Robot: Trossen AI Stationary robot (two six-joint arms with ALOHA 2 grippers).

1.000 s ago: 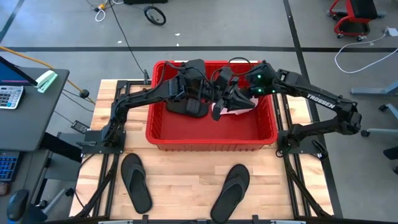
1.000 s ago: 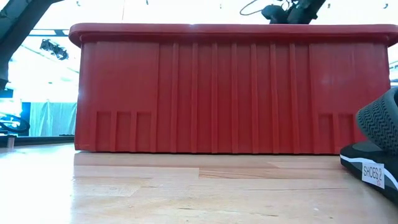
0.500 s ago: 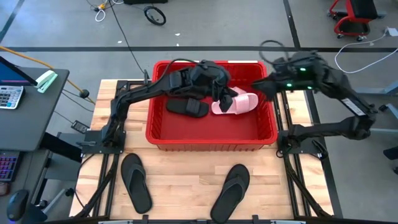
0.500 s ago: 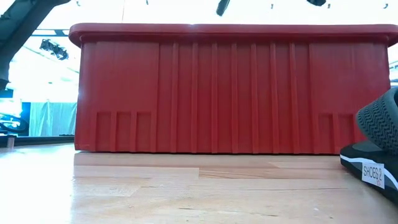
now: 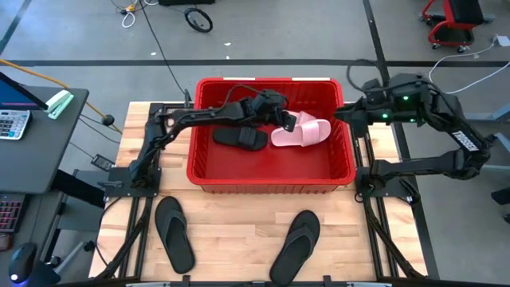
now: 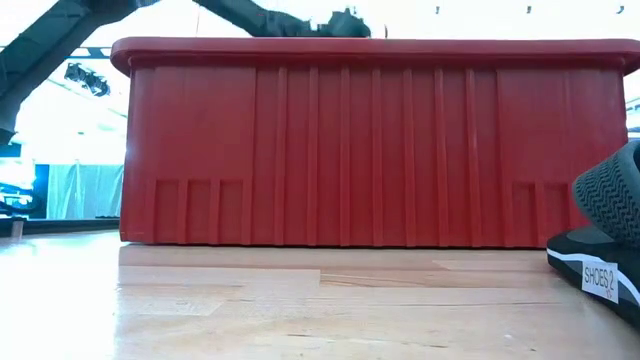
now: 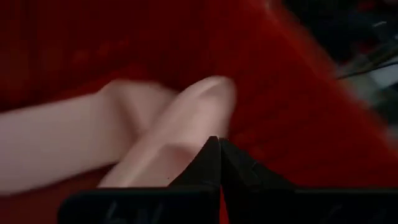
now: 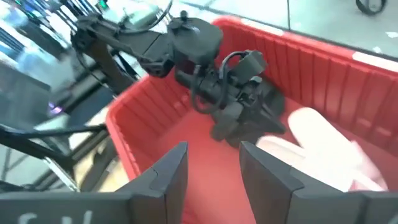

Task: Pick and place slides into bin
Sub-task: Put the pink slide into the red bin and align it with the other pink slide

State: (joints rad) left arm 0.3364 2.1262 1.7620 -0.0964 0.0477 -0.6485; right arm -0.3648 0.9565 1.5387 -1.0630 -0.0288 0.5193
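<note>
Crate, red, sits at the back middle of the counter. Inside: pink slides toward the right wall, black slides beside them to the left. Left hand reaches in over the crate, at the near end of the pink pair, fingers pressed together with nothing between them. Right hand hovers above the crate's right rim, fingers apart, empty. Two black flip-flops lie on the counter in front of the crate, well apart.
</note>
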